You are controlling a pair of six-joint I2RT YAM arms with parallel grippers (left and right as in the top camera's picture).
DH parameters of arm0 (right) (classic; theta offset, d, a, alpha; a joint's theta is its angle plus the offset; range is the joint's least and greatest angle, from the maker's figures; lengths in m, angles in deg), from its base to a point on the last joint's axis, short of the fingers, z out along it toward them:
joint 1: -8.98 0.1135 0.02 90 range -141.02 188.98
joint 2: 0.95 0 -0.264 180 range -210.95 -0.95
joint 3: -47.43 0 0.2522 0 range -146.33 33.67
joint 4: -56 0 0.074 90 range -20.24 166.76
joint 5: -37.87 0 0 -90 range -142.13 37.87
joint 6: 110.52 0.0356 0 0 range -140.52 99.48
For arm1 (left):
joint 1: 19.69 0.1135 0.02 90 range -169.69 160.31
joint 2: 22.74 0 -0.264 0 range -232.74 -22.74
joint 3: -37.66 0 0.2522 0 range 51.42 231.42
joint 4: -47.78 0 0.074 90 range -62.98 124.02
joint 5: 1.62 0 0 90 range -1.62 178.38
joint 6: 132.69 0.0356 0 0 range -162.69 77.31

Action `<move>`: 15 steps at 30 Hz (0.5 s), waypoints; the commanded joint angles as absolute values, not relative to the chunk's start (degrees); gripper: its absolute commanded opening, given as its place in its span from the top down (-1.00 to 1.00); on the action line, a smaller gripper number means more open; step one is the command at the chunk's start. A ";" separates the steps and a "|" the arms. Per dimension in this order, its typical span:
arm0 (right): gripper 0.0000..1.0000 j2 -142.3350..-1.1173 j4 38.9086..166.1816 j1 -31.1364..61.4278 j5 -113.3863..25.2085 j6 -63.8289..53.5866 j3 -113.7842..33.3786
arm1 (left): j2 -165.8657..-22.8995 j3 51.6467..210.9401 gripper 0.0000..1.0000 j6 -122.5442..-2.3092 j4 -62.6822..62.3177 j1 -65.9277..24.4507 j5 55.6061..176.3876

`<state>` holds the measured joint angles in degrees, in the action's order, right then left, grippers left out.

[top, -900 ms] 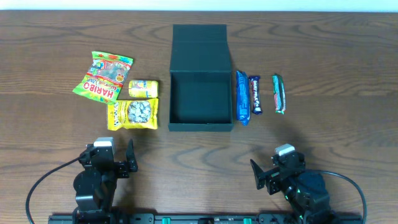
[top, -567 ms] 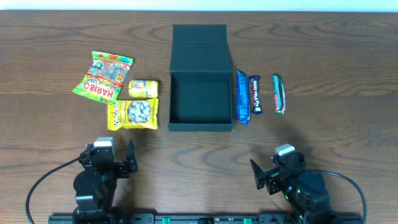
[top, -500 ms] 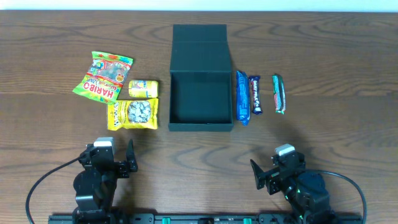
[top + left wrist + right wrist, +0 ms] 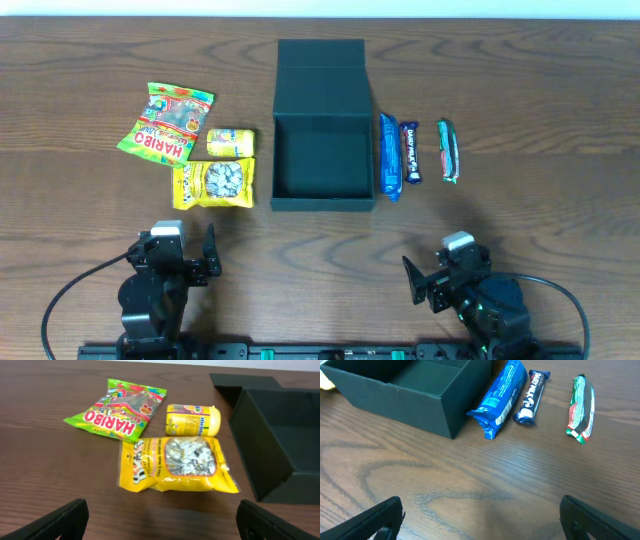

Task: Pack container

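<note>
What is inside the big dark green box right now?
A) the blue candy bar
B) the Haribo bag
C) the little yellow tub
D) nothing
D: the container shows only its bare floor; the Haribo bag and blue bar lie outside it.

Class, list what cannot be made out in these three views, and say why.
- Green-and-red wrapped bar: lettering too small to read, overhead and right wrist views.
- Dark teal square cardboard box: floor mostly hidden by its near wall, right wrist view; right side cut off by the frame edge, left wrist view.
- Left hand: all but its tips lies below the bottom edge, left wrist view.
</note>
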<state>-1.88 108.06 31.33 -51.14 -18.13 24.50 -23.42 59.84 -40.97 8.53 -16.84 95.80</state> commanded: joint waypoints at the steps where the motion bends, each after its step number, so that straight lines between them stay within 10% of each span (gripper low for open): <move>1: -0.98 -1.27 108.09 30.81 -51.88 -17.36 24.77 | -22.99 58.77 -0.90 -50.61 8.37 -16.82 105.05; 8: -0.99 -1.27 108.09 30.81 -51.88 -17.36 24.77 | -22.99 58.75 -0.90 -76.82 18.67 -16.79 107.82; 15: -0.98 -1.27 108.09 30.81 -51.88 -17.36 24.77 | -33.30 63.25 -0.90 -59.07 29.34 -16.60 97.62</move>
<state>-1.88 108.06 31.33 -51.16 -18.13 24.50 -28.28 59.49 -65.02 28.88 -16.82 103.36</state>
